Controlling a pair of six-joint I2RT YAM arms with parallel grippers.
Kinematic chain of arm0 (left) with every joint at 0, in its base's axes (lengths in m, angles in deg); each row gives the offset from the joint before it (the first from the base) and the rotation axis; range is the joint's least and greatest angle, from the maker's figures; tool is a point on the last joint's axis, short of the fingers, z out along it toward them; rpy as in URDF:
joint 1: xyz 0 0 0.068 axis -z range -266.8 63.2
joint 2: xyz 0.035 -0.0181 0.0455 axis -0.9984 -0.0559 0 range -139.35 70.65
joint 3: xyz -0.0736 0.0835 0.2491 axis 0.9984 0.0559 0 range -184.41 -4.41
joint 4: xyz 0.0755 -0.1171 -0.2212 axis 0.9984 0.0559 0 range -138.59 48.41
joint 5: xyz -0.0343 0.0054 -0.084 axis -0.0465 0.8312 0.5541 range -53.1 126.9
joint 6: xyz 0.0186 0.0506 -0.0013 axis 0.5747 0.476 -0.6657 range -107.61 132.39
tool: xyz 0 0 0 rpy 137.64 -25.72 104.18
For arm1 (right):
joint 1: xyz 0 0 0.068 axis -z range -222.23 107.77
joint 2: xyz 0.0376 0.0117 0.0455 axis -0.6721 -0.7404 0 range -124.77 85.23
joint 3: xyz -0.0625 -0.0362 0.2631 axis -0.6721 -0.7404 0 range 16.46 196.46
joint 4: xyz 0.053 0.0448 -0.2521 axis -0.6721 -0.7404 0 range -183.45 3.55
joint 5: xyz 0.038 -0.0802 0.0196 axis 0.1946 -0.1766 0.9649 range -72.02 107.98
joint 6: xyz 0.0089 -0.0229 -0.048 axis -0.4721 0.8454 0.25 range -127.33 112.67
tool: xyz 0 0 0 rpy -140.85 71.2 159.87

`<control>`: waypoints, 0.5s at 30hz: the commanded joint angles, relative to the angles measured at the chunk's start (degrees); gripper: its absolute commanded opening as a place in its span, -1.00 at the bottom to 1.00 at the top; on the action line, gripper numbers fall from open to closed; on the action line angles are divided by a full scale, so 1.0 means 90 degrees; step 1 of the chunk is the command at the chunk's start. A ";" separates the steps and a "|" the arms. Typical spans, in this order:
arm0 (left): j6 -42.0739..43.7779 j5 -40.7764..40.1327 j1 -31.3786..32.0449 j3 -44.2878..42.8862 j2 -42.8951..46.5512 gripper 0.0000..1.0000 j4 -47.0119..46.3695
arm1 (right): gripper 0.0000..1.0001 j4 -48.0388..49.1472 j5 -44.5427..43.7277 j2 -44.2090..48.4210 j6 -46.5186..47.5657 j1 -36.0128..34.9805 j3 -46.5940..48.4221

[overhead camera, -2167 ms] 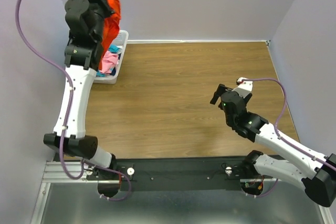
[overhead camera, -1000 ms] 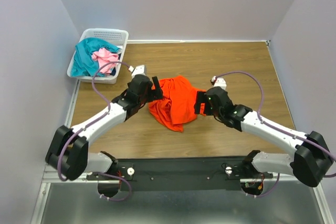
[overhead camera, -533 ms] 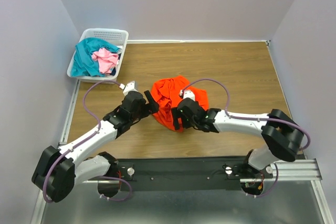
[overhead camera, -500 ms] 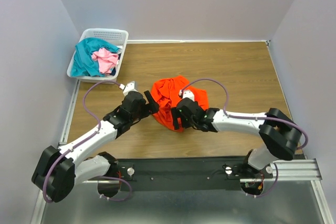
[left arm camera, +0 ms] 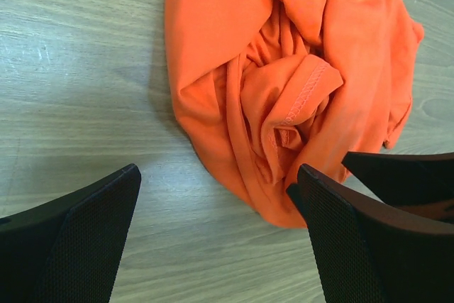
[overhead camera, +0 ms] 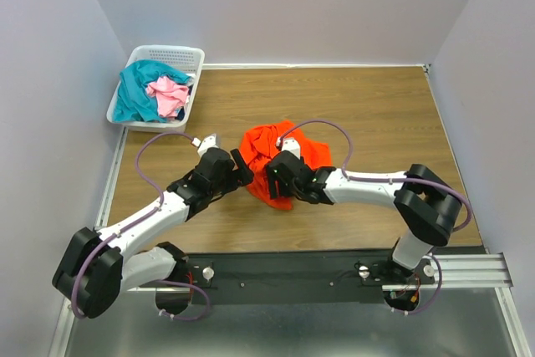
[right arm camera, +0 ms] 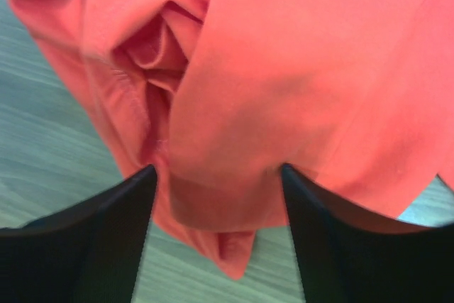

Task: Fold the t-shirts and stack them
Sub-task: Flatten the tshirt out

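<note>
The orange t-shirt [overhead camera: 288, 156] lies crumpled on the wooden table, also seen in the left wrist view [left arm camera: 284, 69] and filling the right wrist view [right arm camera: 284, 69]. My right gripper [overhead camera: 278, 181] [right arm camera: 218, 172] is down on its near-left part, jaws open and straddling a bulging fold, both tips against the cloth. My left gripper [overhead camera: 242, 166] [left arm camera: 218, 175] stands wide open just left of the shirt, low over bare wood, holding nothing. The teal t-shirt [overhead camera: 136, 89] and the pink t-shirt [overhead camera: 169, 94] lie bunched in the basket.
The white slatted basket [overhead camera: 180, 51] sits at the table's far left corner against the wall. Walls close in the table on the left, back and right. The two grippers are close together at the shirt's left edge.
The orange shirt, earlier held high over the basket, now lies on the table. My right gripper has moved left across it and its jaws have narrowed. The left gripper came far down and opened.
</note>
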 commanded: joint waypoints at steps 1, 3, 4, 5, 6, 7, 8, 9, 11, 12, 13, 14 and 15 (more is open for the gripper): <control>-0.0037 0.0083 0.0036 0.0078 0.0055 0.97 0.0026 | 0.46 0.0023 -0.0229 -0.0311 -0.0138 -0.0051 0.0121; -0.0027 0.0093 0.0036 0.0078 0.0103 0.97 0.0007 | 0.26 0.0023 -0.0288 -0.0311 -0.0206 -0.0052 0.0063; 0.0002 0.0093 0.0036 0.0078 0.0113 0.97 -0.0003 | 0.12 0.0004 -0.0307 -0.0302 -0.0216 -0.0042 0.0043; 0.0003 0.0093 0.0036 0.0078 0.0104 0.97 -0.0013 | -0.05 -0.0006 -0.0375 -0.0253 -0.0255 -0.0042 0.0024; 0.0003 0.0084 0.0036 0.0078 0.0084 0.97 -0.0032 | -0.33 -0.0035 -0.0598 -0.0204 -0.0381 -0.0042 -0.0006; 0.0012 0.0093 0.0036 0.0078 0.0065 0.97 -0.0042 | -0.43 -0.0065 -0.0745 -0.0030 -0.0440 -0.0051 -0.0064; 0.0032 0.0113 0.0046 0.0049 0.0036 0.97 -0.0071 | -0.50 -0.0075 -0.0979 0.0059 -0.0470 -0.0052 -0.0094; 0.0051 0.0132 0.0046 0.0049 0.0006 0.97 -0.0072 | -0.53 -0.0094 -0.1068 0.0166 -0.0470 -0.0052 -0.0113; 0.0061 0.0200 0.0075 0.0029 -0.0043 0.97 -0.0110 | -0.66 -0.0162 -0.1215 0.0469 -0.0441 -0.0051 -0.0104; 0.0100 0.0259 0.0143 0.0020 -0.0072 0.97 -0.0178 | -0.77 -0.0269 -0.1351 0.0567 -0.0441 -0.0042 -0.0084; 0.0129 0.0298 0.0182 0.0020 -0.0111 0.97 -0.0218 | -0.80 -0.0328 -0.1401 0.0645 -0.0422 -0.0042 -0.0065; 0.0110 0.0327 0.0250 0.0010 -0.0150 0.97 -0.0266 | -0.83 -0.0387 -0.1469 0.0781 -0.0431 -0.0042 -0.0036; 0.0100 0.0357 0.0328 -0.0039 -0.0237 0.97 -0.0354 | -0.85 -0.0474 -0.1624 0.0850 -0.0460 -0.0032 0.0003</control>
